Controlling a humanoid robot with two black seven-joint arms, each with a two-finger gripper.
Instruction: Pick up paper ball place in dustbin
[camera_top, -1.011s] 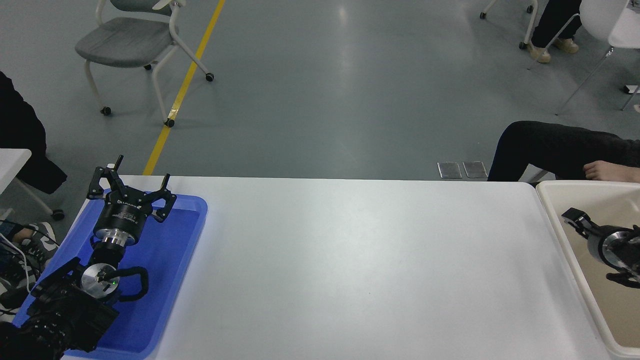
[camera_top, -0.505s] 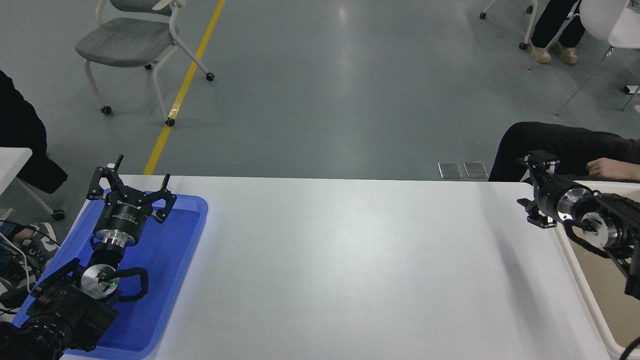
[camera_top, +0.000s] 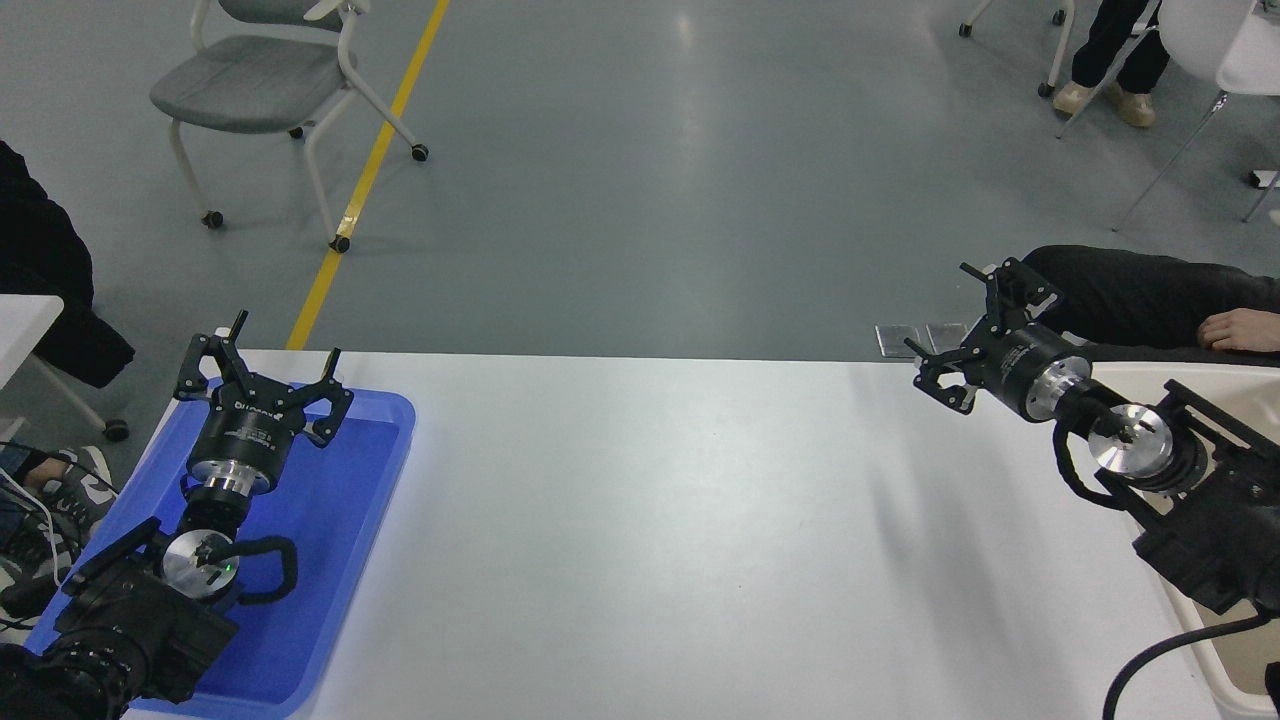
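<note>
the right gripper (camera_top: 968, 330) hangs above the far right part of the white table (camera_top: 680, 520), its fingers spread wide with nothing between them, pointing up and to the left toward the table's far edge. its silver wrist and black arm run back toward the lower right and cross over the dustbin (camera_top: 1225, 672), the cream tub at the table's right end. only bits of that tub show: part of its far rim near the arm and a stretch of rim and inner wall at the bottom right corner. the arm covers most of the tub's inside, so whether the paper ball lies in there cannot be told; it shows nowhere on the table or in either gripper.

the left gripper (camera_top: 262, 365) is parked at the lower left over the blue tray (camera_top: 330, 560), jaws wide and holding nothing.

at the far right, beyond the tub, a person's dark trouser leg and hand (camera_top: 1240, 328) rest near the tub's far edge, apart from the robot's arm. a grey wheeled chair (camera_top: 260, 80) stands on the floor at the upper left beside a yellow floor line (camera_top: 370, 170).
</note>
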